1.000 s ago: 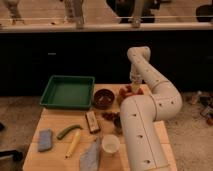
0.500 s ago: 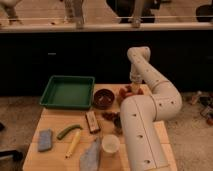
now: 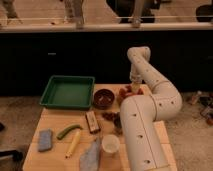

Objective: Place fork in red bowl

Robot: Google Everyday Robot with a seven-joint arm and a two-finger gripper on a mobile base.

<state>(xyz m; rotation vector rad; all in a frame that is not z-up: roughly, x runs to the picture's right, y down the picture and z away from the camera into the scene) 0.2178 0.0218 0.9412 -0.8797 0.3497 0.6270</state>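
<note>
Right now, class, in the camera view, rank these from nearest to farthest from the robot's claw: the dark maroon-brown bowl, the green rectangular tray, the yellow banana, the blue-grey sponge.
The claw hangs at the table's far edge, right of centre.
1. Dark maroon-brown bowl, just to its left.
2. Green rectangular tray, far left.
3. Yellow banana, near the front edge.
4. Blue-grey sponge, front left corner.

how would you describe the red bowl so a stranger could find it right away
Start at the big green tray on the wooden table; the dark maroon bowl sits just right of it. Right again, under the tool, is the red bowl: brighter orange-red and half hidden by the white arm.
</note>
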